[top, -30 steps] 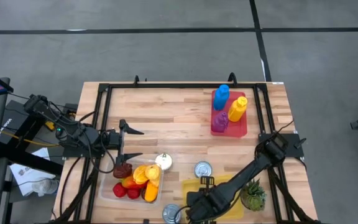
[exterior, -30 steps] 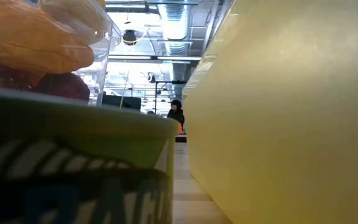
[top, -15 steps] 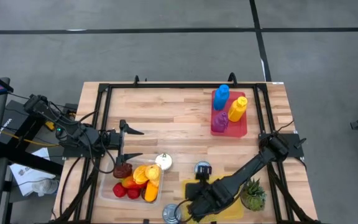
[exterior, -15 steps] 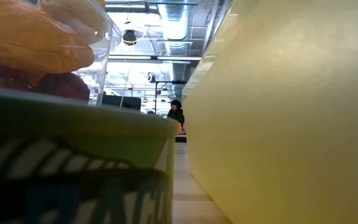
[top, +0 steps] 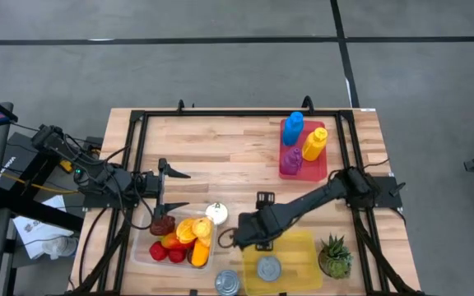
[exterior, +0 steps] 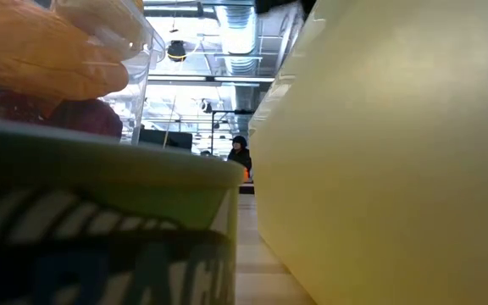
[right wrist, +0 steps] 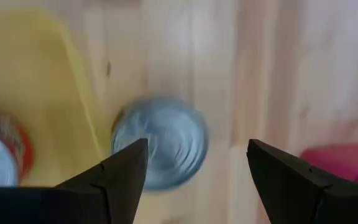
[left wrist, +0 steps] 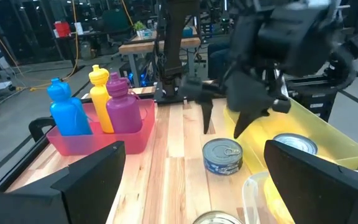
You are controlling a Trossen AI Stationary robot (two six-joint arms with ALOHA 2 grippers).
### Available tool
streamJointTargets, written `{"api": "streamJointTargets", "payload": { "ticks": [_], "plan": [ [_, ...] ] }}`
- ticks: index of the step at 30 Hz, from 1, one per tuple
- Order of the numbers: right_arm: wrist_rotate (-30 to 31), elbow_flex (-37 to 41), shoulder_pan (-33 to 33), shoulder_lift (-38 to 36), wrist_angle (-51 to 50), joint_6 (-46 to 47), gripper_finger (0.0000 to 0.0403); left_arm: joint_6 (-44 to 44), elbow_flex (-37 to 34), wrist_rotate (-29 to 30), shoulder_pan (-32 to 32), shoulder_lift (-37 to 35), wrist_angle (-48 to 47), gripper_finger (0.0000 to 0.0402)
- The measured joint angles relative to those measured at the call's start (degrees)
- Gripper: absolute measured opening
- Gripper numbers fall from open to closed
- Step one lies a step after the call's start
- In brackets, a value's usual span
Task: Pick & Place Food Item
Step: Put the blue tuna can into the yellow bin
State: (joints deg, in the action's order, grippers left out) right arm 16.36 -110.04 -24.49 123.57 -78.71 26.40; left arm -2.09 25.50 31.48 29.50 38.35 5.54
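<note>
A silver can (right wrist: 160, 143) stands on the wood beside the yellow tray (top: 299, 247), which is near the table's front edge. My right gripper (right wrist: 197, 143) hangs open above this can and points down, its fingers (left wrist: 207, 115) clear of the lid. In the high view the right arm hides this can. A second can (top: 268, 267) stands inside the tray. My left gripper (top: 179, 189) waits open at the table's left, level. A clear tub (top: 179, 242) of orange and red fruit sits just in front of it.
A third can (top: 227, 282) stands at the front edge left of the tray, close before the low camera. A white round item (top: 216, 214) lies by the tub and a dark one (top: 163, 224) inside it. A red tray with three bottles (top: 303, 152) sits far right. A small plant (top: 334, 256) is at the front right.
My right gripper has moved from over the yellow tray toward the table's far edge and a little left, tipping as it went. It now hangs over the can on the wood. A can that it covered now stands alone in the tray.
</note>
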Motion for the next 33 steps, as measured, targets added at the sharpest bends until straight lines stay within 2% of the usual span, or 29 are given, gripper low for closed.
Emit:
{"api": "streamJointTargets", "payload": {
  "ticks": [4,17,21,29,33],
  "plan": [
    [-5.77,2.55,2.02,0.02,-0.89,-2.19,0.0264,0.02,0.00,0.00,0.00,0.00,-0.24,0.0374],
    [-5.63,14.82,6.17,-0.28,8.68,-9.10,0.0264,0.04,0.00,0.00,0.00,0.00,-0.23,0.0374],
    [-2.00,15.52,6.84,-0.39,9.26,-9.79,0.0264,0.04,0.02,0.00,0.00,0.00,-0.22,0.0374],
    [11.95,15.74,9.70,0.04,15.37,-12.25,0.0264,0.04,0.02,0.00,0.00,0.00,-0.22,0.0374],
    [13.28,15.63,11.43,0.13,15.09,-12.03,0.0264,0.04,0.02,0.00,0.00,0.00,-0.22,0.0374]
  ]
}}
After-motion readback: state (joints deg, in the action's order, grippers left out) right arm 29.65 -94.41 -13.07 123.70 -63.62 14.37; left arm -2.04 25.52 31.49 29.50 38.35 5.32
